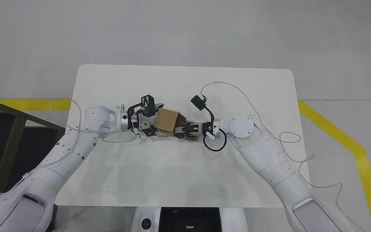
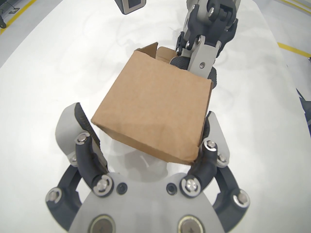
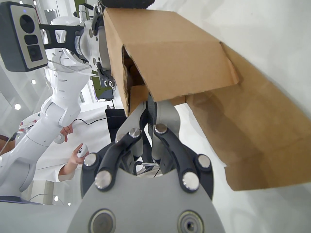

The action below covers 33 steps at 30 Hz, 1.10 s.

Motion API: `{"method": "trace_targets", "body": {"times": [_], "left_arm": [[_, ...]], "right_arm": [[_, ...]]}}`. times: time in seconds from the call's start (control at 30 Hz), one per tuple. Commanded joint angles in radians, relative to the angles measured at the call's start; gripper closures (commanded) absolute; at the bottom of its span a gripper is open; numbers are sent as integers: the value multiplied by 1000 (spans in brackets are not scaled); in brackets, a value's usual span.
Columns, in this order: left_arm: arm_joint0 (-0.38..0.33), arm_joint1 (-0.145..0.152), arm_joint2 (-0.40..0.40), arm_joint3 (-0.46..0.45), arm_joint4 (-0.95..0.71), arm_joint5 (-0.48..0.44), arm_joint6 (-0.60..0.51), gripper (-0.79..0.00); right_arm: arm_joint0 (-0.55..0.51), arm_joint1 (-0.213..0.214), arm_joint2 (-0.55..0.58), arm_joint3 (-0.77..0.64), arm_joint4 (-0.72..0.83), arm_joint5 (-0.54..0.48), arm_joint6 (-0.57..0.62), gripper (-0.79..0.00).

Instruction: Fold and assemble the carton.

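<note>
Top view is showing the carton point(image 1: 168, 120) sitting near the middle of the table point(image 1: 249, 174), between your two grippers. Your left gripper point(image 2: 143, 112) is spanning one end of the carton, its fingers point(image 2: 213, 132) spread wide and pressing against opposite sides. Your right gripper point(image 3: 151, 105) is pushing against the flaps at the other, open end, with its jaws standing almost together. A long flap point(image 3: 245, 132) is extending unfolded from that open end, just beside the right gripper.
</note>
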Motion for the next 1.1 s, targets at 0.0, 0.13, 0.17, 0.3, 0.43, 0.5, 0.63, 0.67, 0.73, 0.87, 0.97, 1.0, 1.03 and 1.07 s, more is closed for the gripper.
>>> {"method": "trace_targets", "body": {"times": [0.0,0.13,0.17,0.3,0.43,0.5,0.63,0.67,0.73,0.87,0.97,1.0,1.03,1.07], "left_arm": [[-3,-2,-2,3,9,-16,6,-785],[-8,-6,-5,6,28,-38,17,-785],[-8,-7,-7,7,33,-41,20,-785],[-10,-10,-14,11,46,-46,27,-785],[-11,-11,-25,22,57,-43,32,-785],[-10,-12,-31,27,60,-45,33,-785],[-4,-13,-41,30,66,-45,37,-785],[-1,-13,-44,30,67,-45,38,-785],[3,-13,-48,28,68,-45,39,-785],[15,-13,-59,22,66,-45,36,-785],[22,-13,-67,15,65,-45,30,-785],[23,-13,-69,13,64,-44,29,-785],[26,-13,-71,12,64,-44,27,-785],[28,-13,-74,9,64,-44,24,-785]], "right_arm": [[6,-4,-5,10,5,-8,-6,0],[20,-8,-3,33,10,-23,-16,0],[23,-7,1,38,12,-28,-16,0],[17,1,30,39,19,-34,-6,0],[-11,23,78,10,13,-13,43,0],[-31,35,105,-13,5,7,56,0],[-65,51,150,-59,-21,38,20,0],[-70,53,157,-69,-30,42,-5,0],[-71,52,157,-74,-35,45,-32,0],[-46,40,123,-47,-52,50,-76,0],[-26,28,88,-19,-55,40,-83,0],[-21,26,80,-14,-54,37,-77,0],[-15,22,70,-7,-52,32,-71,0],[-10,18,58,2,-46,28,-62,0]]}}
